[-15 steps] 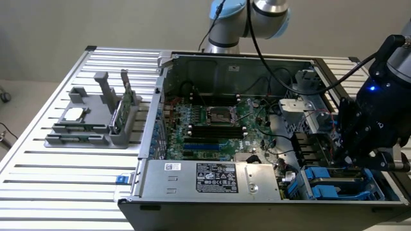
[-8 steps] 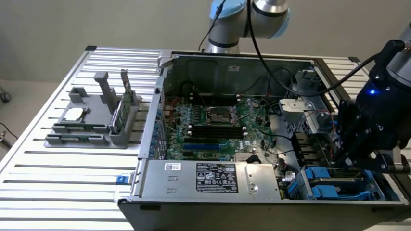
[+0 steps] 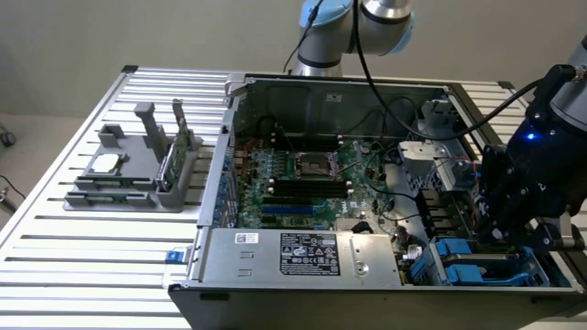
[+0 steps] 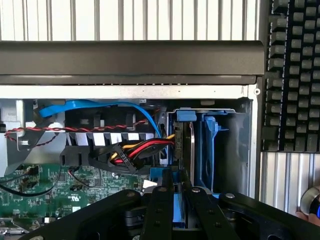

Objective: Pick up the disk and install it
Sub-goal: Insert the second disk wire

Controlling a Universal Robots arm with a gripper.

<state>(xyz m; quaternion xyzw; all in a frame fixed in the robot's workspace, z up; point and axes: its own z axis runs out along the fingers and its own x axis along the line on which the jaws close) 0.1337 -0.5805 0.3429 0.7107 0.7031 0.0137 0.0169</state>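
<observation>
One disk (image 4: 184, 150) is in play, standing on edge in its blue carrier between the black fingers (image 4: 159, 210) of the end effector (image 4: 176, 200), which are pinched narrowly on its near end. In the wrist view it sits in the mouth of the drive bay (image 4: 220, 145) at the corner of the computer case (image 3: 367, 89), just beside a second blue carrier (image 4: 209, 140) already in the bay. Its long axis seems to run away from the wrist camera into the bay, flat faces turned sideways, far end leading toward the case wall.

By my reading, pickup is done and the work stands at the installing step, with the disk partly entered. Seating it calls for keeping the carrier square to the bay rails and clear of the red, yellow and black cable bundle (image 4: 135, 150) touching or nearly touching its side.

In the exterior view the end effector (image 3: 513, 206) hangs over the bay at the case's corner on that view's right; a grey parts holder (image 3: 128, 172) rests on the slatted surface (image 3: 55, 240), well apart.
</observation>
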